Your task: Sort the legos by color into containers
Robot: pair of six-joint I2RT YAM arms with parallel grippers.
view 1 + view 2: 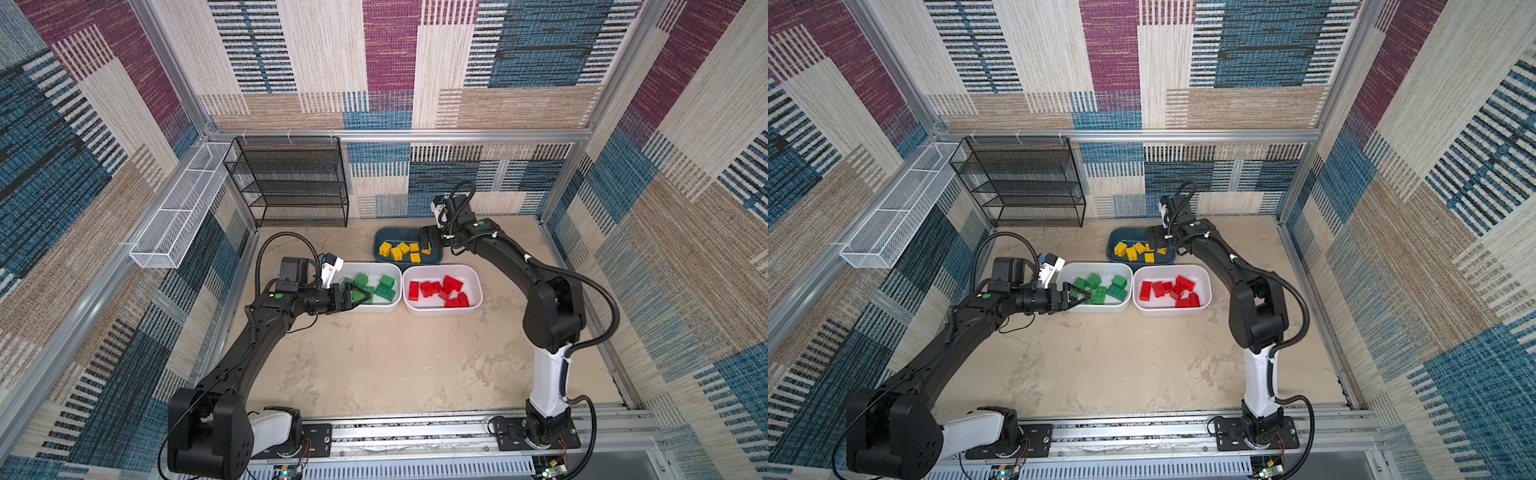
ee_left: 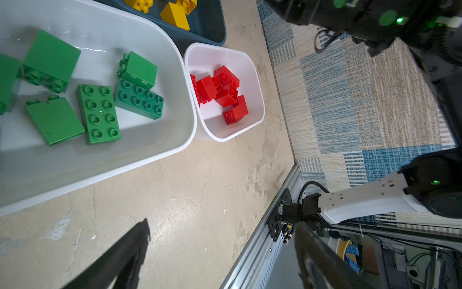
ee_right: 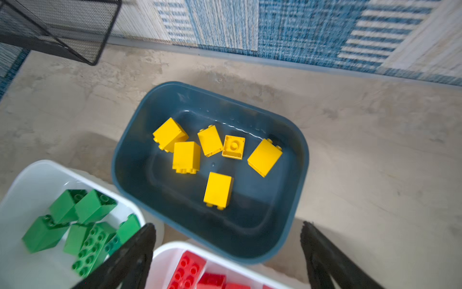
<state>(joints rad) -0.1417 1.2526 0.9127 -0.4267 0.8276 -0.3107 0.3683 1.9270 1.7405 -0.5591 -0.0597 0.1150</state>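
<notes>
Several yellow legos [image 1: 401,249] lie in the dark teal container [image 1: 395,235] at the back. Green legos [image 1: 386,286] fill the left white container [image 1: 376,272], and red legos [image 1: 451,284] the right white container [image 1: 471,278]. My right gripper [image 1: 424,243] hangs open above the teal container's right side; in the right wrist view its gripper [image 3: 228,225] holds nothing, with yellow legos [image 3: 186,156] below. My left gripper [image 1: 360,298] is open over the green container's near left corner, and it [image 2: 222,225] is empty in the left wrist view.
A black mesh rack [image 1: 291,183] stands at the back left, with a long white wire basket [image 1: 178,216] on the left wall. A metal rail [image 1: 415,432] carrying both arm bases runs along the front. Carpeted walls close in three sides.
</notes>
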